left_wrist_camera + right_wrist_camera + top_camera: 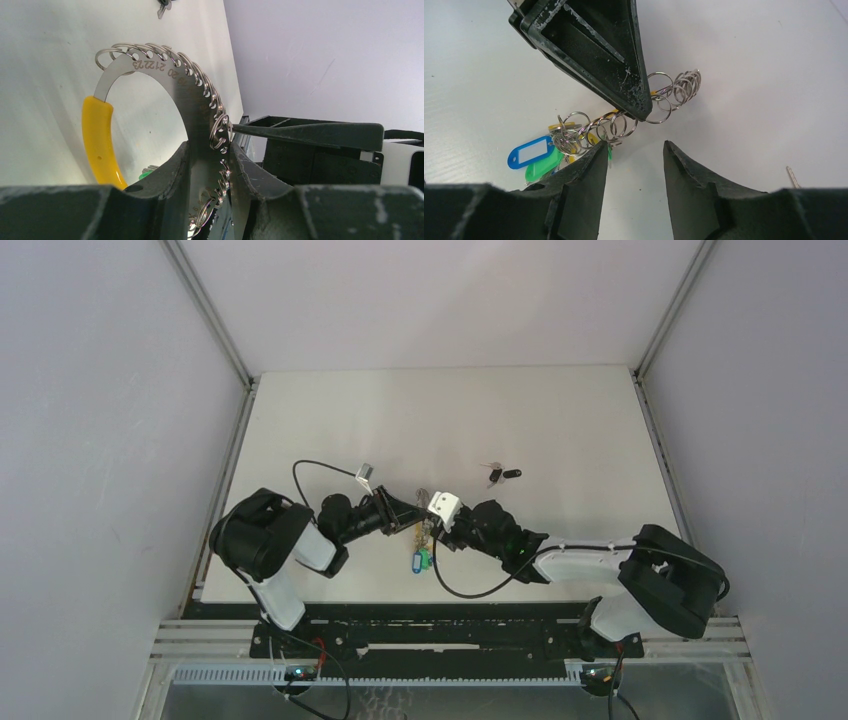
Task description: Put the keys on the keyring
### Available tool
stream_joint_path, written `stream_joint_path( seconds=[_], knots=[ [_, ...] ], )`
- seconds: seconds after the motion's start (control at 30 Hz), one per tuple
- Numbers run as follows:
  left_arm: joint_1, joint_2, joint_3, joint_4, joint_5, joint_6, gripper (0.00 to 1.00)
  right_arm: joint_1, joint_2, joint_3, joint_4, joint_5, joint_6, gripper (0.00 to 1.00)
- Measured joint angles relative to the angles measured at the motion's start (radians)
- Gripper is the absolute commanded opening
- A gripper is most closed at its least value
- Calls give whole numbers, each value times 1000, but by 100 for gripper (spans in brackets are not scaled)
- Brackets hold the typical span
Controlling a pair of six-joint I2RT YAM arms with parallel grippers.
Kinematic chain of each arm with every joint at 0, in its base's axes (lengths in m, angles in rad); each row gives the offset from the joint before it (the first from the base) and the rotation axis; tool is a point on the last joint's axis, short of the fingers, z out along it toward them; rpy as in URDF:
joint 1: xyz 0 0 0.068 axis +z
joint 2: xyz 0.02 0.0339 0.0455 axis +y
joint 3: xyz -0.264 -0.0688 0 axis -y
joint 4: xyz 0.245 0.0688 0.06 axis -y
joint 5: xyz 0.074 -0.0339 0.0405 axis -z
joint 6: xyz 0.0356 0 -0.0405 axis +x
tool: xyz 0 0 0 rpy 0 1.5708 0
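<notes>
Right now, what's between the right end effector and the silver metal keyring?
Nothing: right wrist view shows only bare white table between right end effector and keyring.

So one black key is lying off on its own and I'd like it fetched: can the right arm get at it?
Probably yes. The right gripper is open and empty, the black key lies apart on bare table nearby, and nothing stands between them.
</notes>
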State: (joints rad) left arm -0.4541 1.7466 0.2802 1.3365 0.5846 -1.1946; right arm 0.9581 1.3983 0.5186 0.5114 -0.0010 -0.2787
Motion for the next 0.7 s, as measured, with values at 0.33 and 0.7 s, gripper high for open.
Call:
stream_joint_path(
  seconds=[0.33,0.7],
  knots=[
    [0,0,0,0,3,0,7,8,27,0,18,-6,-3,47],
    [0,0,0,-1,3,0,7,19,27,0,18,-17,-8,48]
  ],
)
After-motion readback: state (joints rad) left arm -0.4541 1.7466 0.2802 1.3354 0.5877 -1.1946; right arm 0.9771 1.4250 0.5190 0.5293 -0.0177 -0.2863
